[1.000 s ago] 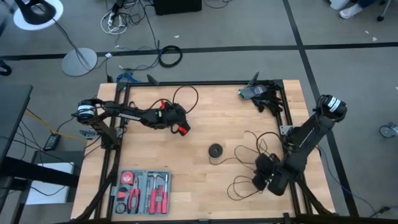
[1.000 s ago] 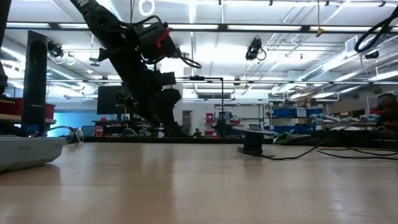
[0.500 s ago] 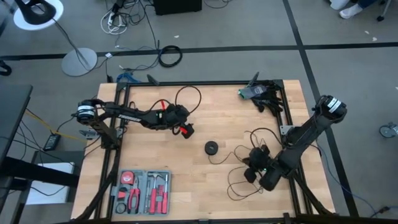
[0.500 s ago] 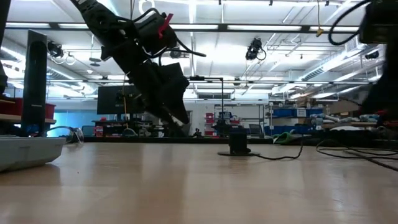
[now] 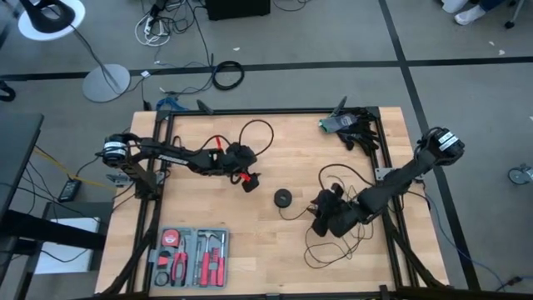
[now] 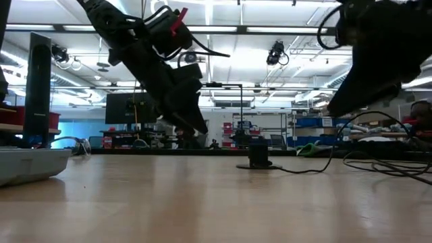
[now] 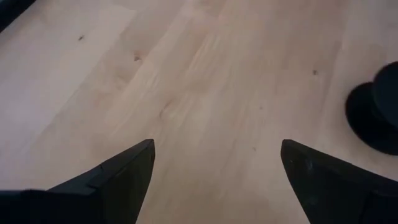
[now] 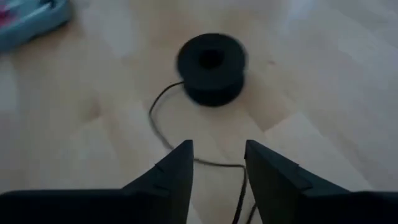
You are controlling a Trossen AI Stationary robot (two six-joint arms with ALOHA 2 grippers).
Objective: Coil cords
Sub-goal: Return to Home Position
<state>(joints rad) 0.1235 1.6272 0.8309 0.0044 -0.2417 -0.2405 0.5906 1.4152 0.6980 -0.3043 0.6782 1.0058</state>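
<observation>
A: Where is the puck (image 5: 284,198)?
B: On the table (image 5: 291,146), just ahead of the right gripper (image 5: 321,218). Its cord (image 8: 151,115) lies in loose loops around that gripper.
A: And the fingers?
B: Right ones narrowly parted, holding nothing. The left gripper (image 5: 249,181) is spread wide and empty, with the puck near.
</observation>
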